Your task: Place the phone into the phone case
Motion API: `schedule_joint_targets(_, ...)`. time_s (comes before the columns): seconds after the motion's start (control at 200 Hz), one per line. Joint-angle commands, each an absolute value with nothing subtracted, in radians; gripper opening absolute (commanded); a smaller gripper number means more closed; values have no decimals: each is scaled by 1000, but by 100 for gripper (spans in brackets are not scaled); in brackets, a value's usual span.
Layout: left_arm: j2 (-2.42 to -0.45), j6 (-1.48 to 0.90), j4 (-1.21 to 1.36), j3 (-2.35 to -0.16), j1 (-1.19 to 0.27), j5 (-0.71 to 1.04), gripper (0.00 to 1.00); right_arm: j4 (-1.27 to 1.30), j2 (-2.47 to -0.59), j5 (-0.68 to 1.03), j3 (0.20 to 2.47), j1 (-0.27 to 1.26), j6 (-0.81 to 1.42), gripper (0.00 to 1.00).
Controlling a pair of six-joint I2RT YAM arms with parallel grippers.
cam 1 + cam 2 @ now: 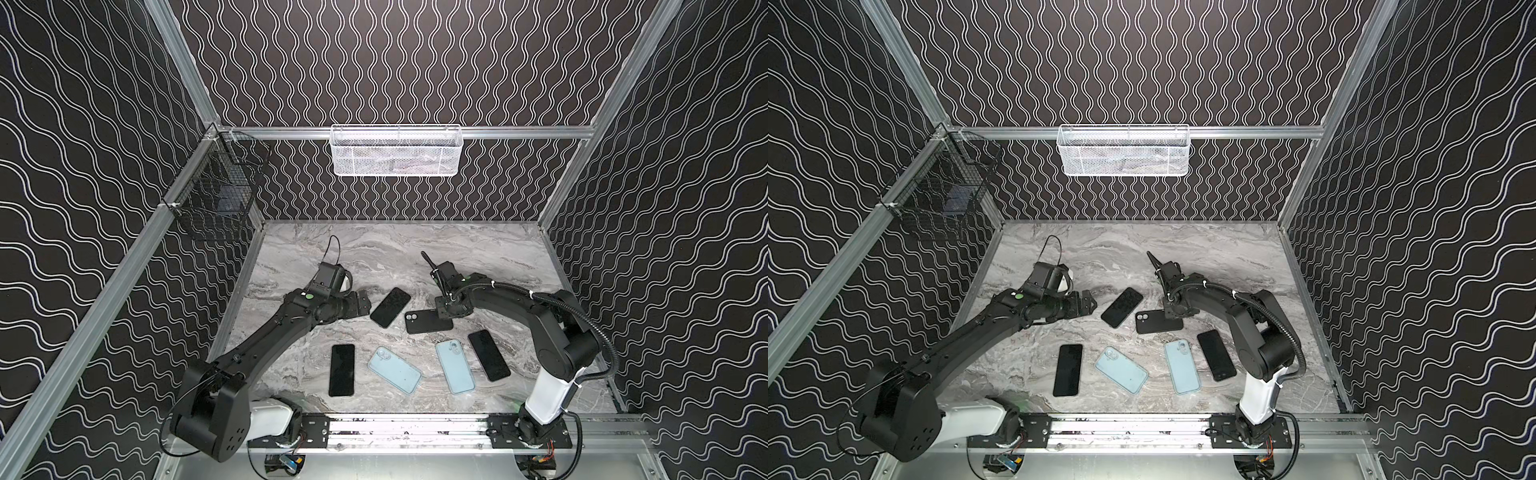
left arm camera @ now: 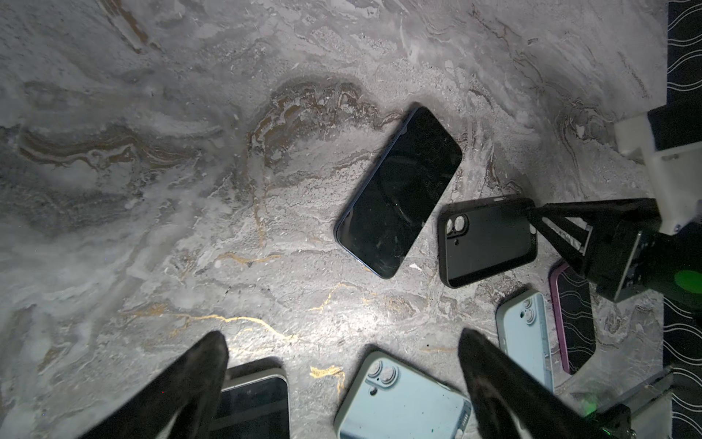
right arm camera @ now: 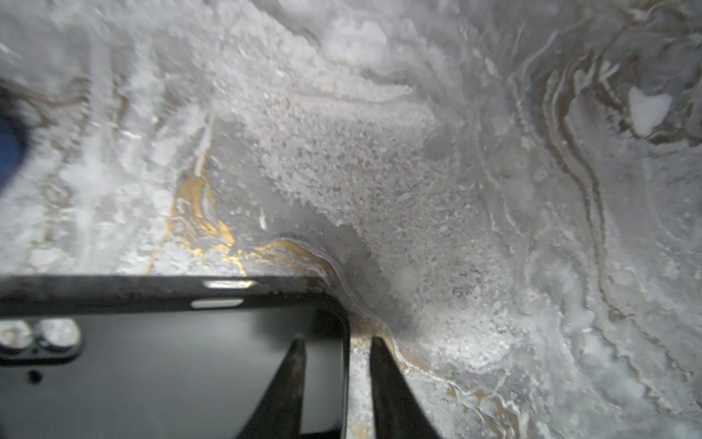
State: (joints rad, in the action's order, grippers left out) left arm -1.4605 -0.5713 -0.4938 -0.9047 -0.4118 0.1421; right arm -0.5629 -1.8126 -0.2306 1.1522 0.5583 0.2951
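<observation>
The black phone case [image 1: 422, 325] lies flat on the marble table [image 1: 374, 249] with its hollow side up and empty, its long side running across both top views and its camera cut-out (two round holes and a small dot) at the left end. The phone [image 1: 390, 306], a dark slab with its blank screen up, lies slanted just beside that end, a thin strip of table between them.

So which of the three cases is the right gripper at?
The black case: the right gripper straddles its end wall. The two light blue cases lie apart from it.
</observation>
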Motion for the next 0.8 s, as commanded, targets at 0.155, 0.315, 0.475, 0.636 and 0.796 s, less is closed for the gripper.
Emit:
schedule_joint_targets(0.155,-1491,-588,-460,-942,-367,207,99,-577,-1691,-119,1256,559,279,73)
schedule_joint_targets(0.315,-1459,-618,-460,-922,-293,205,99,-514,-1714,93,1348,570,304,86)
schedule_joint_targets(0.475,-1402,-631,-460,-887,-206,205,99,-504,-1855,188,1437,624,368,90)
schedule_joint_targets(0.636,-1391,-620,-459,-872,-183,221,99,-503,-1968,184,1479,657,435,91)
schedule_joint_targets(0.796,-1385,-620,-436,-852,-176,231,99,-499,-2000,146,1476,656,489,93)
